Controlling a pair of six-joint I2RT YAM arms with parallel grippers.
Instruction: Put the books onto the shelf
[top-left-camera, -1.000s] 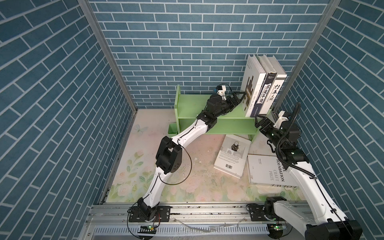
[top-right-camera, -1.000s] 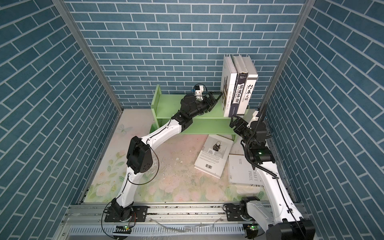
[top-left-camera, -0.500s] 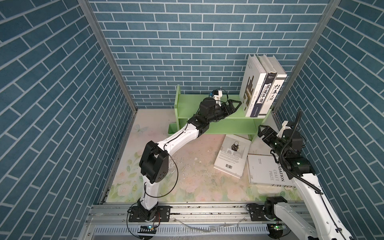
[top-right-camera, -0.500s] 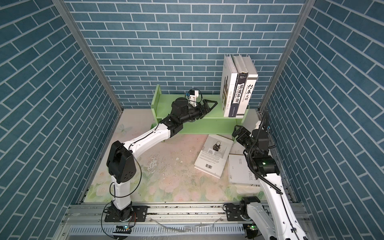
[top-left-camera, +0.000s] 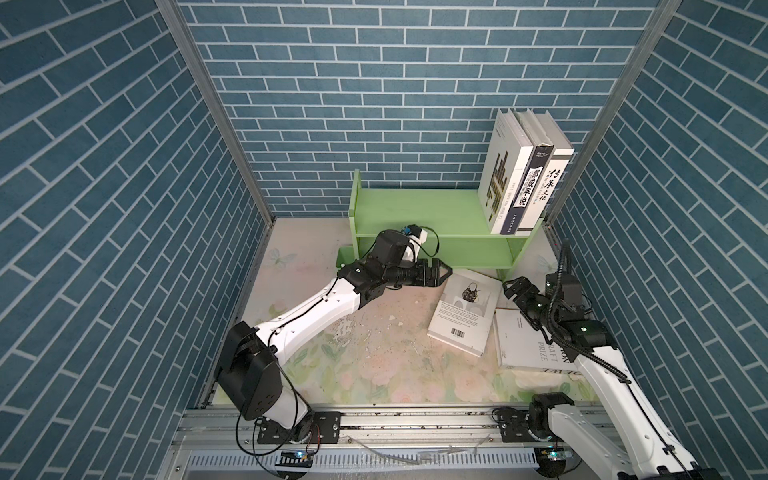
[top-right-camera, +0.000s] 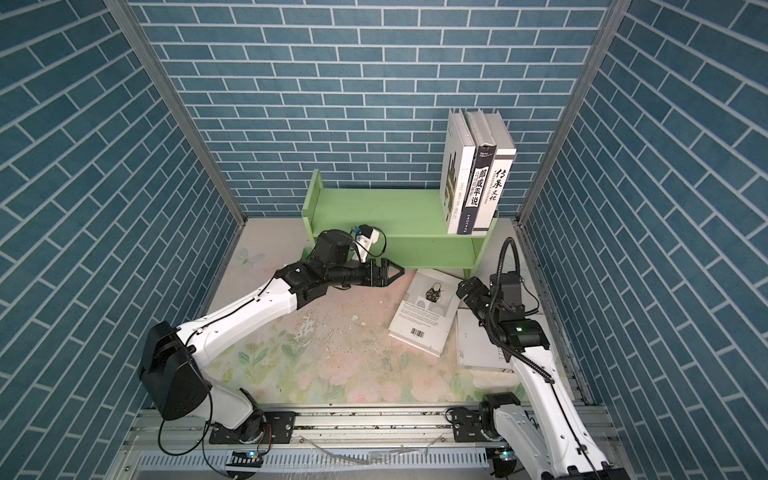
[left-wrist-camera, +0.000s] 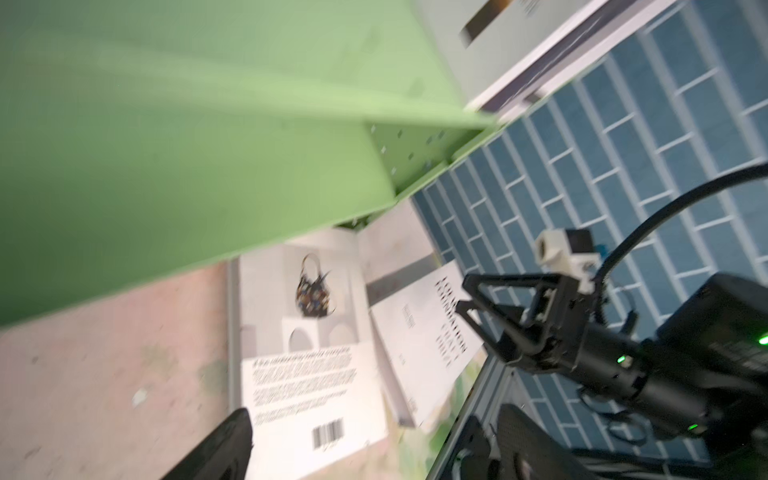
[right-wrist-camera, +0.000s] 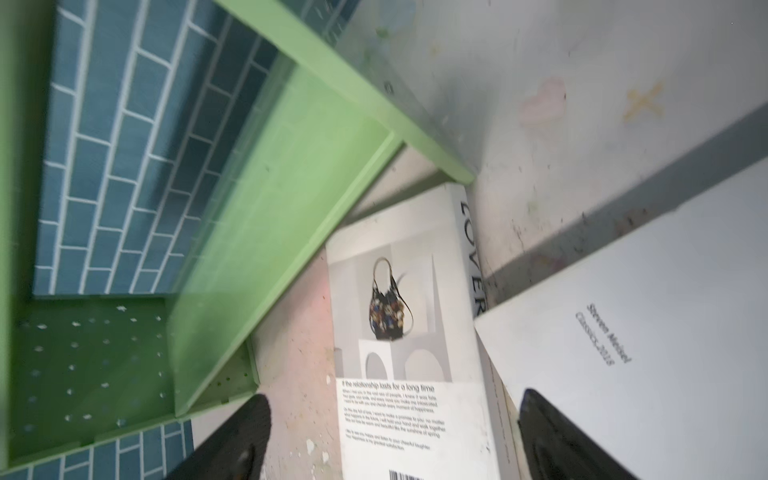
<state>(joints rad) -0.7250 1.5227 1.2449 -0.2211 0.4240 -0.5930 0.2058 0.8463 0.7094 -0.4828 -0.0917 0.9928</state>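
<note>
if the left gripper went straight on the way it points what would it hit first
Probably the handbag-cover book, lying flat just ahead of the left gripper; depth is unclear, so it might pass above it.

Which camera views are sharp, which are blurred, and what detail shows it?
Both top views: sharp and evenly lit, spine lettering on the shelved books legible. Left wrist view: heavy motion blur, the green shelf smeared, small print on the handbag book unreadable. Right wrist view: milder blur; that book's headline can be read.

2 white arms (top-left-camera: 316, 309), black joints (top-left-camera: 249, 374), black fingers (right-wrist-camera: 232, 440), looped black cables (left-wrist-camera: 685, 193)
</note>
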